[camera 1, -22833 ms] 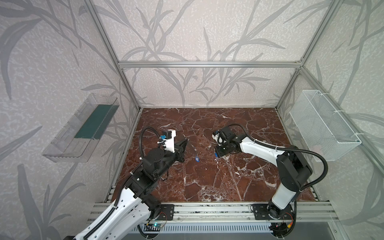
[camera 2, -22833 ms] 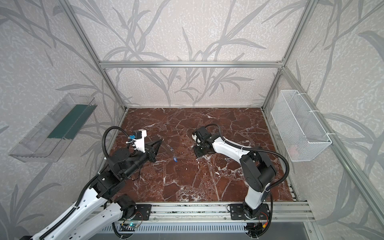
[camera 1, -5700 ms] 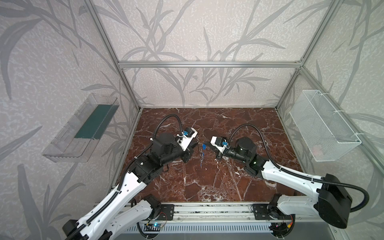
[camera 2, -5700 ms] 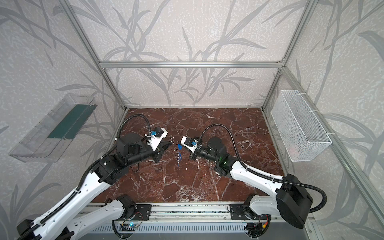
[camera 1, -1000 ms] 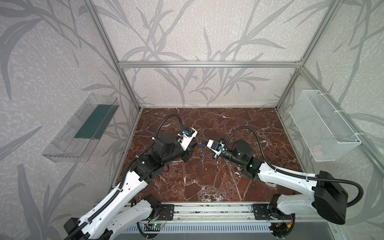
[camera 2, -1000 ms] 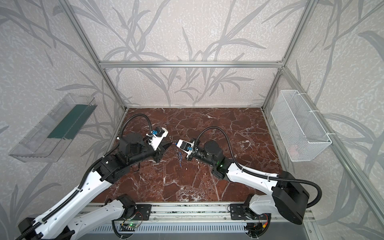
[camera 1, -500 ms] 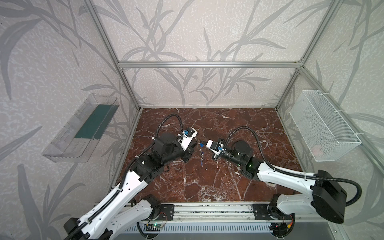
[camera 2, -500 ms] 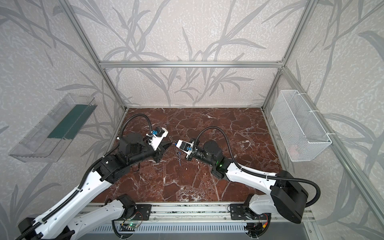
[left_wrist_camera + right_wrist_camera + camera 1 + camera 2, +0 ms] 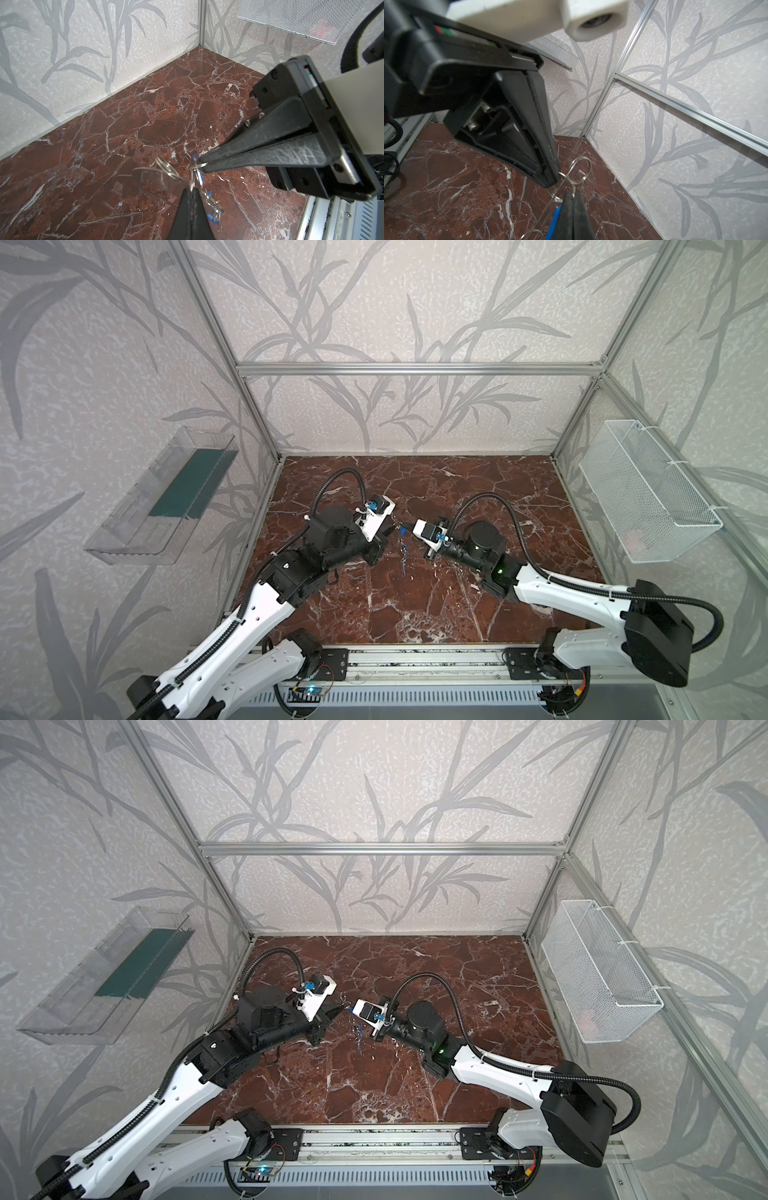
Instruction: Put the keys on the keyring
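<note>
Holding small silver blue-tagged keys (image 9: 404, 549) mid-air over red marble bench (image 9: 415, 605) centre. Left jaws closed on wire ring (image 9: 192, 182); right jaws closed on linked ring (image 9: 198, 166). Flat clear plastic keyring plate (image 9: 149, 176) juts just beside. Likely mid-threading; next needs fine alignment.

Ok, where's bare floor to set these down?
Bare marble floor along the back wall, and the front patch before the rail. Crowded mid-floor: left gripper and right gripper meet there, shut on the keys dangling above it.

2 top views look down (near-identical); wrist views hug jaws.
</note>
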Robot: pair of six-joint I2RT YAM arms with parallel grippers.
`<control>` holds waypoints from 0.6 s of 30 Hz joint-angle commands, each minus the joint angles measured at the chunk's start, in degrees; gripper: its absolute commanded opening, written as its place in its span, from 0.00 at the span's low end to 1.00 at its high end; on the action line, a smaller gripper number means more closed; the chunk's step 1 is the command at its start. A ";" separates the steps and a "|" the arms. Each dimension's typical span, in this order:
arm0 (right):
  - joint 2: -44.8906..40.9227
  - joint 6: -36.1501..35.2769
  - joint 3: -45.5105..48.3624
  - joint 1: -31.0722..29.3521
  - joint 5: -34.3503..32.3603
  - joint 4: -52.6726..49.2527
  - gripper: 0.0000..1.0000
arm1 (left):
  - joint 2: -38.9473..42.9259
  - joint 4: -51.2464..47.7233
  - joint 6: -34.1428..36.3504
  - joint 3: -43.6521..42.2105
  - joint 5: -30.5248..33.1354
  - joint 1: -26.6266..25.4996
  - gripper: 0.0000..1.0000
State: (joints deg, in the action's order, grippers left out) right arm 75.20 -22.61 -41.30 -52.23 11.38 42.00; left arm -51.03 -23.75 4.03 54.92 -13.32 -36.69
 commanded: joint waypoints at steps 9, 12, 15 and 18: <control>-0.21 1.26 0.88 -0.42 0.12 1.07 0.00 | 1.10 2.30 0.05 0.98 0.85 0.11 0.00; -0.30 1.08 0.85 -0.49 1.45 1.07 0.00 | 0.97 2.18 -0.08 1.03 0.43 0.09 0.00; -0.25 0.84 0.56 -0.49 1.41 1.07 0.00 | 0.80 2.07 0.10 1.07 -0.22 0.04 0.00; -0.19 0.90 0.33 -0.49 1.01 1.07 0.00 | 0.70 1.89 0.23 1.08 -0.54 0.04 0.00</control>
State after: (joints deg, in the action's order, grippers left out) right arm 75.20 -22.15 -40.86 -52.25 12.10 41.87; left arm -50.96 -23.53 3.88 54.92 -13.17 -36.69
